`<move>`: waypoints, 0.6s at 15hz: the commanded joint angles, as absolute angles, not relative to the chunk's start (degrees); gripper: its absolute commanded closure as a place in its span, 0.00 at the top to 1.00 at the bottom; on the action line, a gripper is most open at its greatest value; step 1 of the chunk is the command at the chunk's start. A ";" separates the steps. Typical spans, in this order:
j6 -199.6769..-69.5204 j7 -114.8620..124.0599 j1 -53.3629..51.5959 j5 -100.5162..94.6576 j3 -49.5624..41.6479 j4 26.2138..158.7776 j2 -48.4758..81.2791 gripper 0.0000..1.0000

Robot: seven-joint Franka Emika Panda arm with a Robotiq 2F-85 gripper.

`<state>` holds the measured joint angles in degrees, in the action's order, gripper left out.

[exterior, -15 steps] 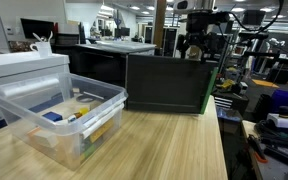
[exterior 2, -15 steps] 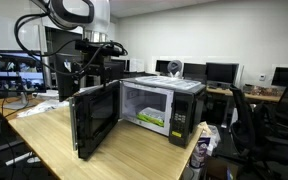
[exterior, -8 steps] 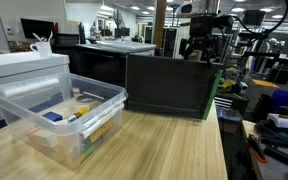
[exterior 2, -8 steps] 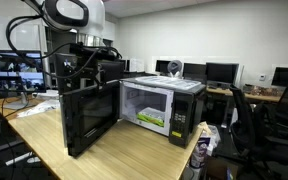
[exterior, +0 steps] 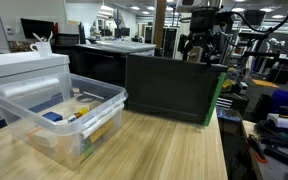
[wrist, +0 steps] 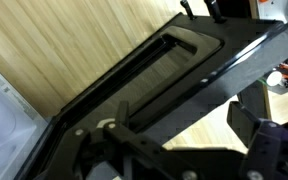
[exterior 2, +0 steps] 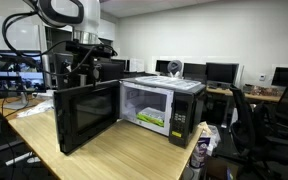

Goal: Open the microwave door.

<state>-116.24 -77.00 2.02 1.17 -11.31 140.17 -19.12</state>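
Wooden counter point(exterior 2: 134, 150), frame centre: microwave point(exterior 2: 184, 88) with microwave door point(exterior 2: 84, 118) standing wide open.
Tool point(exterior 2: 82, 62) at door's top edge, upper left; gripper open. Pulling past this angle could strain the hinge or drag the microwave.

Exterior views flank the microwave door point(exterior: 169, 88) point(exterior 2: 86, 115); wrist view looks down closely.

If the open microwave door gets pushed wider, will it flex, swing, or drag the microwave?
Likely stiff: the microwave door looks flat and unbent, so it should swing on its hinge, not flex. The microwave looks bulky and squat, so tipping seems unlikely; sliding is possible.
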 commanded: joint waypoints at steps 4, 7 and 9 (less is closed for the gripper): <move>-114.66 -79.00 0.06 4.56 -11.30 140.36 -22.11 1.00; -113.97 -78.95 -0.28 4.60 -11.35 140.42 -22.54 1.00; -113.37 -78.83 -0.39 4.61 -11.33 140.46 -22.67 1.00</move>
